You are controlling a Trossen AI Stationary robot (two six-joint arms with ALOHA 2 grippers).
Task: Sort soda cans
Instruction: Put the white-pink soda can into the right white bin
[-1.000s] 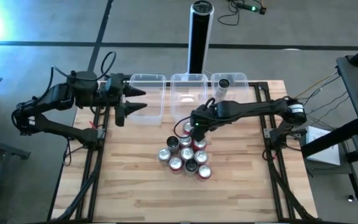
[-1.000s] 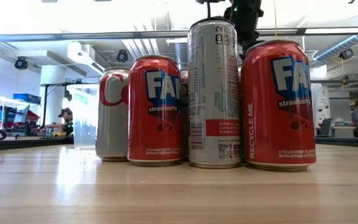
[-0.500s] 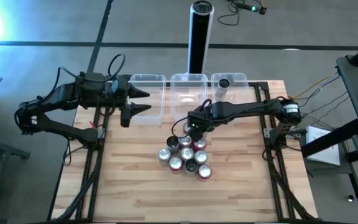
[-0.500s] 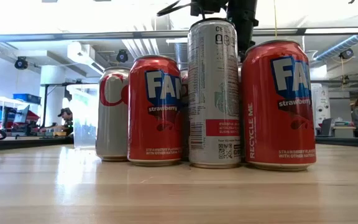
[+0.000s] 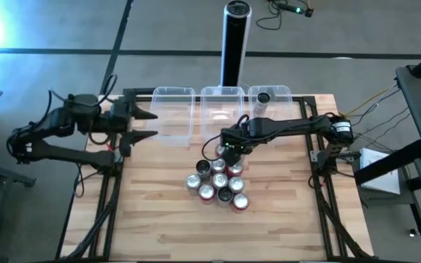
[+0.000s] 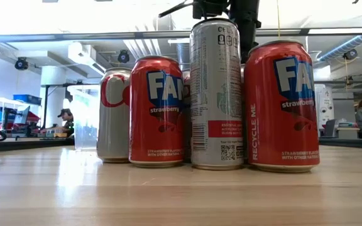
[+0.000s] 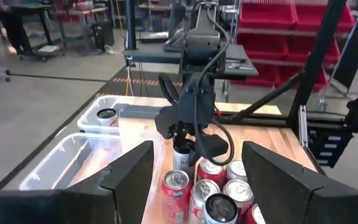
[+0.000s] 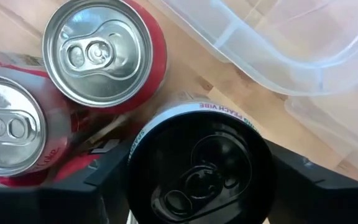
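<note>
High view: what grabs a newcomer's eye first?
The tight cluster of soda cans at the middle of the wooden table. The right gripper is down over the cluster's far edge, its fingers straddling a black-topped can. Behind stand three clear bins, the right-hand one already holding a can, and the left gripper hangs open above the table's left side.

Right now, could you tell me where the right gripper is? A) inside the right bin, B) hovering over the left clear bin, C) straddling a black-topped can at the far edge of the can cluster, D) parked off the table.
C: the right wrist view shows the right gripper with a finger on each side of the black-topped can, next to the clear bins.
</note>
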